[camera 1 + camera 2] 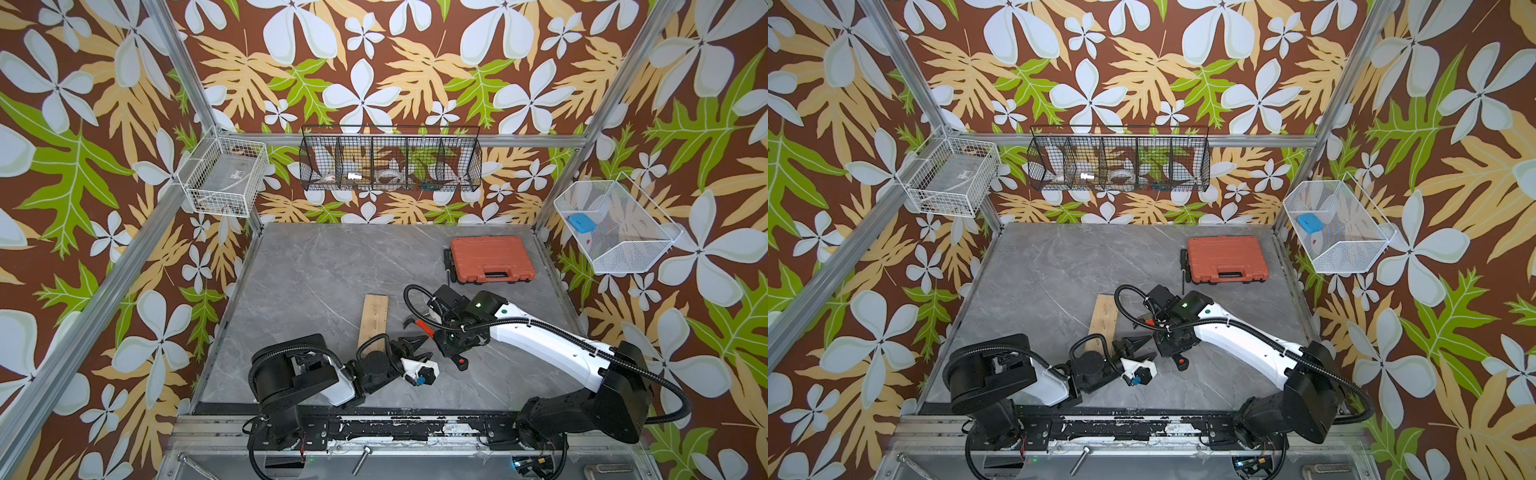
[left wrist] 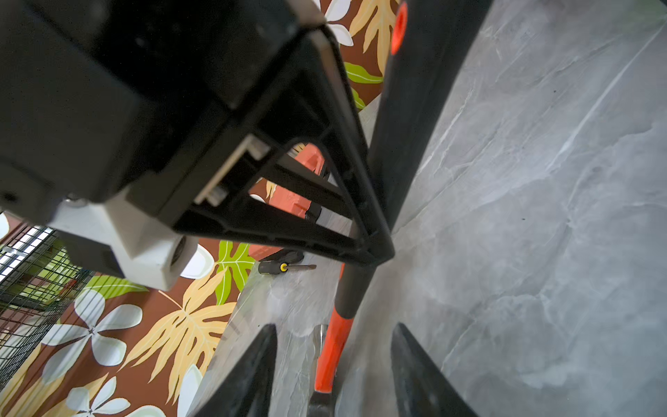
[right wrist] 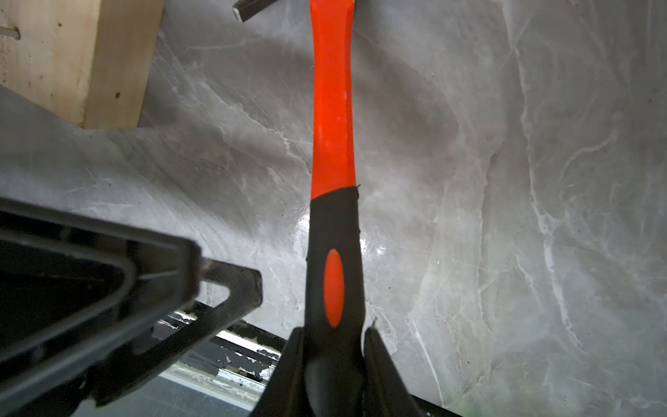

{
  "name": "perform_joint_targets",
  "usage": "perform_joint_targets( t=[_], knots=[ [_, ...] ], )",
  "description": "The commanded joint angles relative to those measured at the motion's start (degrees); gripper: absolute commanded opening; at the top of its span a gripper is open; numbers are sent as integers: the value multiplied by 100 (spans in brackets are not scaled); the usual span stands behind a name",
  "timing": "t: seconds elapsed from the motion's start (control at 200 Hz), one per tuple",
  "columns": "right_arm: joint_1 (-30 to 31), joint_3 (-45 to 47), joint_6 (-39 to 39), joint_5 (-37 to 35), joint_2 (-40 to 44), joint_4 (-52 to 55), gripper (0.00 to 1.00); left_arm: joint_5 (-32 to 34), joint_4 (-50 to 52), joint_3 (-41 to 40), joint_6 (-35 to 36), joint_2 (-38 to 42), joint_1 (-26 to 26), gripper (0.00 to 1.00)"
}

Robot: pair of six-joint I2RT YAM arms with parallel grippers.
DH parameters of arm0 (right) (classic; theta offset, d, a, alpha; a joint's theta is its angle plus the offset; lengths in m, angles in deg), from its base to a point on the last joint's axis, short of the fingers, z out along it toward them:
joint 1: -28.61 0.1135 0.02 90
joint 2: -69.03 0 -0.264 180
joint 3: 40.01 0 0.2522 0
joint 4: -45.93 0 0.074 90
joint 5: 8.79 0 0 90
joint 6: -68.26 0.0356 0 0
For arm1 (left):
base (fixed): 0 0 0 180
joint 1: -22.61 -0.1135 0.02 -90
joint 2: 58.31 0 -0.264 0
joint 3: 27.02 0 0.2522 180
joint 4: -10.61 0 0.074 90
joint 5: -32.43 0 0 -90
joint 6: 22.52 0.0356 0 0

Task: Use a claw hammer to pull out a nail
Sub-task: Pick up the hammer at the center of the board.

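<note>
The claw hammer point(image 1: 423, 326) lies just right of the wooden block point(image 1: 372, 324), with its steel head towards the block. My right gripper point(image 3: 334, 346) is shut on the black rubber end of the hammer point(image 3: 332, 108), below the orange oval; in a top view that gripper point(image 1: 454, 353) sits under its wrist. My left gripper point(image 1: 419, 349) points at the hammer from the near side, open. The orange shaft point(image 2: 332, 353) shows between the left fingers point(image 2: 252, 379), and neither finger touches it. I cannot make out the nail with certainty.
An orange tool case point(image 1: 492, 258) sits at the back right with a thin black screwdriver point(image 1: 448, 262) along its left side. Wire baskets hang on the left, back and right walls. The right arm's wrist hangs close over the left gripper.
</note>
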Motion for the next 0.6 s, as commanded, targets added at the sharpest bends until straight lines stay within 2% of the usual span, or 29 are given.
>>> perform_joint_targets(
  t=[0.0, 0.596],
  knots=[
    [0, -44, -7, 124, 50, 91, 16, 166, -70, 153, 175, -91, 5, 52],
    [-2, -53, 79, 472, 113, 15, 15, 389, 80, 614, 462, -650, 20, 49]
  ],
)
